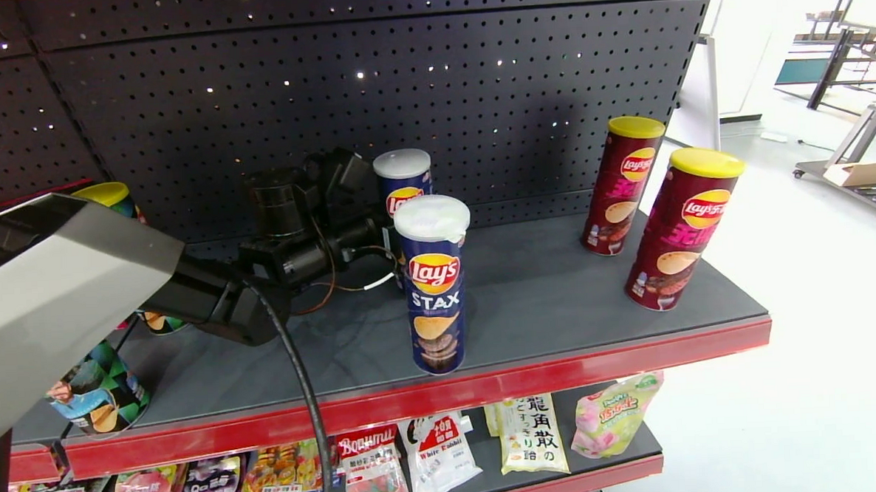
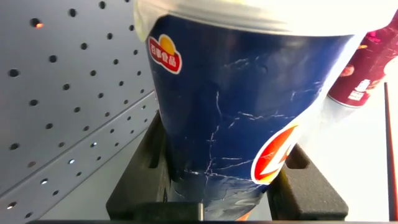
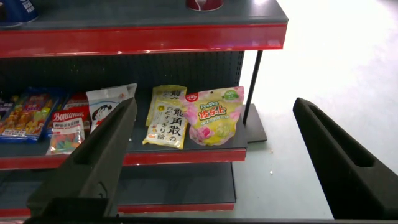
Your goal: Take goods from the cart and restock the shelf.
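My left gripper [image 1: 392, 237] reaches over the upper shelf [image 1: 558, 292] and is shut on a dark blue chip can [image 1: 403, 179] with a white lid, standing upright near the pegboard back. In the left wrist view that can [image 2: 236, 106] sits between the two black fingers [image 2: 140, 180], touching both. A second, matching blue can [image 1: 434, 283] stands closer to the shelf's front edge, just in front of the held one. My right gripper [image 3: 214, 155] hangs open below and in front of the shelf, with nothing between its fingers.
Two red chip cans [image 1: 624, 186] [image 1: 681, 228] with yellow lids stand at the shelf's right end. A green patterned can [image 1: 100, 390] stands at the left front. Several snack bags [image 1: 440, 453] [image 3: 211, 115] lie on the lower shelf. Bare shelf lies between the blue and red cans.
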You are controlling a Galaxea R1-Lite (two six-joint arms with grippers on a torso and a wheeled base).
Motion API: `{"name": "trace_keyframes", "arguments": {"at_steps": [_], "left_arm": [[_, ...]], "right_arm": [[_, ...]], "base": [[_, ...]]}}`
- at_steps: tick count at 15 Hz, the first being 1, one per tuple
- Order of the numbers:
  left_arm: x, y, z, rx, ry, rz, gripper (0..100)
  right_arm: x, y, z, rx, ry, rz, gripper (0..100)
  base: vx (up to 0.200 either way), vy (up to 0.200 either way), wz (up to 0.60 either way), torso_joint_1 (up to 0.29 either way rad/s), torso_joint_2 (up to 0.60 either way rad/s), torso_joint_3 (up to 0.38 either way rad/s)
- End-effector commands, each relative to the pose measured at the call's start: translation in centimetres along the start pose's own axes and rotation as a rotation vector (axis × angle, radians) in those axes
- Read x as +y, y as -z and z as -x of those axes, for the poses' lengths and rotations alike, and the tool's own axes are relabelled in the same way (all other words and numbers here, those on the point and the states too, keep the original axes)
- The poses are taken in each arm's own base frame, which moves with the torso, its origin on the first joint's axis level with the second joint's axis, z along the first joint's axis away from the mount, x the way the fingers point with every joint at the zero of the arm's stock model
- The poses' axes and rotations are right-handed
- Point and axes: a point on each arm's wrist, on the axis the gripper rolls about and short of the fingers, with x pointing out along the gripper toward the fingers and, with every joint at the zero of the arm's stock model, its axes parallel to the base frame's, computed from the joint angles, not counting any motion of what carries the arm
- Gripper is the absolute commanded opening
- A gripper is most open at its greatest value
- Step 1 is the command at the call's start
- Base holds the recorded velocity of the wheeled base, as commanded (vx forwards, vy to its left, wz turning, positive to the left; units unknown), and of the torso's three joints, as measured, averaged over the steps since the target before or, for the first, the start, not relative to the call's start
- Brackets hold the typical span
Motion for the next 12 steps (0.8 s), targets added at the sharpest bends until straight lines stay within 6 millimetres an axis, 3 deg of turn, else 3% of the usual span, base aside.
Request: {"name": "trace_keyframes", "arguments": {"at_steps": [1, 11, 12], "left_arm": [[-0.11, -0.04, 0.29, 0.002, -0.001, 0.000, 0], [0.19, 0.44, 0.31, 0.014, -0.010, -0.035, 0], [0.21, 0.44, 0.26, 0.014, -0.008, -0.035, 100]], "right_arm": [[0.00, -0.02, -0.01, 0.001, 0.000, 0.000, 100], [0.00, -0.02, -0.01, 0.001, 0.000, 0.000, 100], [0.00, -0.02, -0.01, 0.001, 0.000, 0.000, 100]], "base": [[0.000, 0.000, 0.00, 0.000, 0.00, 0.000], [0.000, 0.000, 0.00, 0.000, 0.00, 0.000], [0.000, 0.000, 0.00, 0.000, 0.00, 0.000]]}}
